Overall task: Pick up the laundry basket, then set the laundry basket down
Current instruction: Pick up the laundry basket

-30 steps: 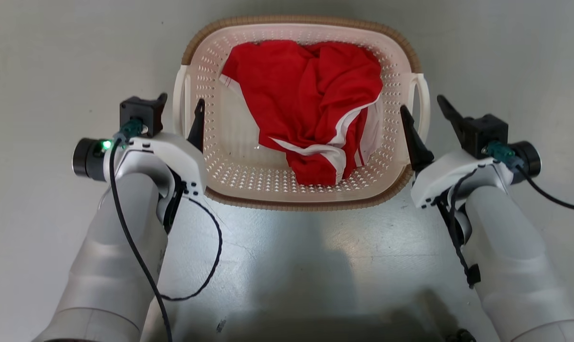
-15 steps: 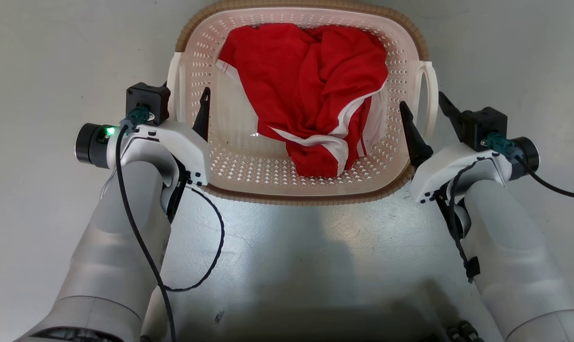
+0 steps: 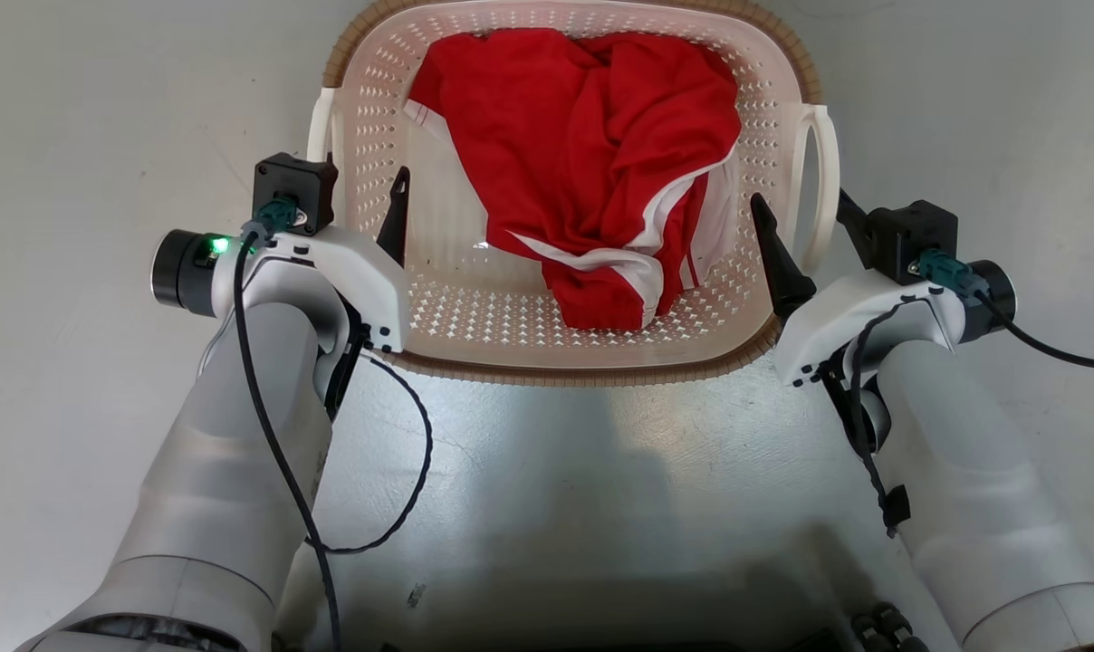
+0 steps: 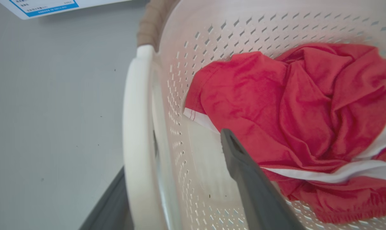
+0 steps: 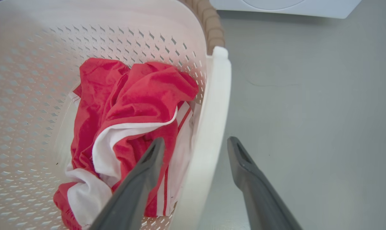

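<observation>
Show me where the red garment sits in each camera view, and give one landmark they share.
Head view: red garment at upper centre, inside the laundry basket.
Left wrist view: red garment across the right half.
Right wrist view: red garment left of centre.
Shared landmark: the laundry basket's brown woven-look rim.

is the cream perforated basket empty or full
Partly filled: the cream-white perforated plastic laundry basket holds a red garment with white trim; much of its bottom is bare.
</observation>
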{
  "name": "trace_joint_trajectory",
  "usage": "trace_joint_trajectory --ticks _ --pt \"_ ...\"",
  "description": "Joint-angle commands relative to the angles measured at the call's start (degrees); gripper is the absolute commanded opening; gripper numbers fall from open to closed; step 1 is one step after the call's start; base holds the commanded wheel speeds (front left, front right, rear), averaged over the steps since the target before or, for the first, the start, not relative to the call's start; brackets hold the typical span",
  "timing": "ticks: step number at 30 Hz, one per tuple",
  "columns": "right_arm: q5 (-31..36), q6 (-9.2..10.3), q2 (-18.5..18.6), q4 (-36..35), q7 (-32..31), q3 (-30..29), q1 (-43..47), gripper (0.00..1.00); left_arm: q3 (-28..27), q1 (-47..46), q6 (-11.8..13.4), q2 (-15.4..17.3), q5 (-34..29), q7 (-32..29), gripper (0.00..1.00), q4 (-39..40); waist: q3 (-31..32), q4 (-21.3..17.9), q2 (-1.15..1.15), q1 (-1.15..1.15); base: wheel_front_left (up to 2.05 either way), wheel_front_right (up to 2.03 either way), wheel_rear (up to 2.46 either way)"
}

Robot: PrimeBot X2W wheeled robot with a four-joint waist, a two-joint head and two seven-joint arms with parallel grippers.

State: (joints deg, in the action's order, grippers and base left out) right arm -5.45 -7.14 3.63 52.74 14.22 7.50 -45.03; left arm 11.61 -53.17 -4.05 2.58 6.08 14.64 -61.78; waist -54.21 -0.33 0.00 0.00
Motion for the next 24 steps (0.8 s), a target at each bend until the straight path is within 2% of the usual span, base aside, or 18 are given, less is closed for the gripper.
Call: trace_joint_trajectory --ticks 1,18,19,20,21,24 --pt "-0.67 -0.35 -0.75 -0.13 0.78 1.22 1.81 1.00 -0.70 0.74 0.51 1.50 0.04 0.36 1.00 0.32 -0.04 0.18 0.00 0.00 0.00 0.00 0.00" --pt "-0.68 -0.35 -0.75 -0.67 0.78 1.92 2.01 1.00 1.22 0.94 0.79 1.80 -0.43 0.36 1.00 -0.39 0.30 0.25 0.00 0.00 0.00 0.00 0.00" --pt "-0.68 -0.35 -0.75 -0.69 0.78 2.01 2.04 0.92 1.31 0.94 0.79 1.82 -0.43 0.36 0.87 -0.40 0.32 0.24 0.00 0.00 0.00 0.00 0.00" --pt "-0.87 -0.35 -0.75 -0.45 0.78 2.43 2.14 0.22 1.43 0.95 0.64 1.83 -0.40 0.36 0.27 -0.44 0.34 0.26 0.00 0.00 0.00 0.00 0.00" --pt "-1.05 -0.35 -0.75 0.22 0.78 3.38 2.23 0.00 1.66 0.96 0.33 1.83 -0.40 0.36 0.00 -0.85 0.41 0.26 0.00 0.00 0.00 0.00 0.00" --pt "-1.91 -0.35 -0.75 1.32 0.78 4.88 2.15 0.00 2.24 0.71 0.37 2.03 -0.83 0.36 0.00 -0.88 0.49 0.17 0.00 0.00 0.00 0.00 0.00"
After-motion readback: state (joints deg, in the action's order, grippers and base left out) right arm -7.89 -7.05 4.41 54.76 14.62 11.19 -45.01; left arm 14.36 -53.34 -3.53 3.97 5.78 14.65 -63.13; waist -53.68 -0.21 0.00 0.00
